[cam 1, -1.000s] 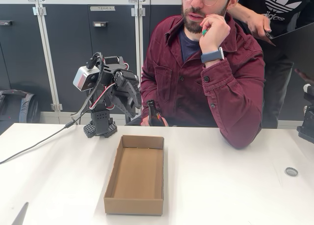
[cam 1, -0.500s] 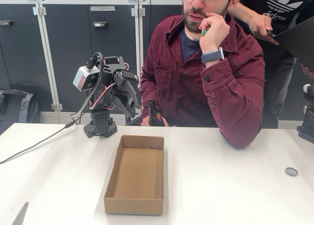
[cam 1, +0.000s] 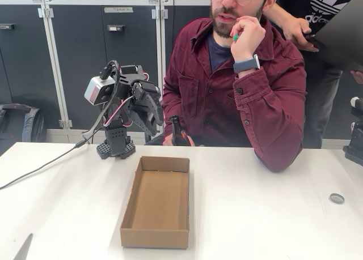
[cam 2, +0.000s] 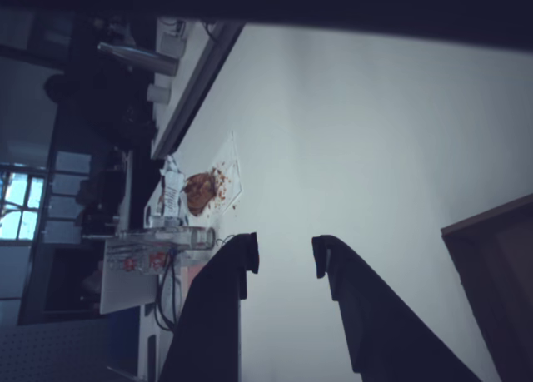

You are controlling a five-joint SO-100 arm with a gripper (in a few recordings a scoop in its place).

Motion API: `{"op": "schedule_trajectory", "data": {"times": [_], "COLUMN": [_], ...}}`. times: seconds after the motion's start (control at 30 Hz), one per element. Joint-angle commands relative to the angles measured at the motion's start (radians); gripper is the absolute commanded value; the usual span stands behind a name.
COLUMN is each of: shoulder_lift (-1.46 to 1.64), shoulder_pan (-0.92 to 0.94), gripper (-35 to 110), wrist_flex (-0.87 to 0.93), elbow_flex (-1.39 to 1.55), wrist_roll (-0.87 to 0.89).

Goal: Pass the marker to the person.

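The person (cam 1: 238, 96), in a maroon shirt, sits behind the table with his elbow on it. His raised hand holds the green marker (cam 1: 236, 37) by his chin; just a short green bit shows between his fingers. My gripper (cam 1: 152, 119) is folded up over the arm's base at the table's back left, far from the marker. In the wrist view the gripper (cam 2: 285, 255) is open, with nothing between its dark fingers (cam 2: 225, 299) and the white tabletop and some clutter beyond them.
An open cardboard box (cam 1: 156, 202) lies on the table in front of the arm. A brown glass bottle (cam 1: 178, 133) stands by the person's other hand. A bottle cap (cam 1: 337, 198) lies at the right. A second person (cam 1: 317, 11) behind holds a dark flat panel (cam 1: 340, 36).
The dark panel at the upper right has swung further into view. The arm and gripper have not moved, and the marker stays in the person's hand.
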Motion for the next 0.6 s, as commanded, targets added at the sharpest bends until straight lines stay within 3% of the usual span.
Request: {"op": "schedule_trajectory", "data": {"times": [0.0, 0.57], "shoulder_lift": [0.014, 0.017], "shoulder_pan": [0.006, 0.002], "gripper": [13, 13], "wrist_flex": [-0.021, -0.029], "elbow_flex": [-0.037, -0.02], "wrist_roll": [0.008, 0.009]}}
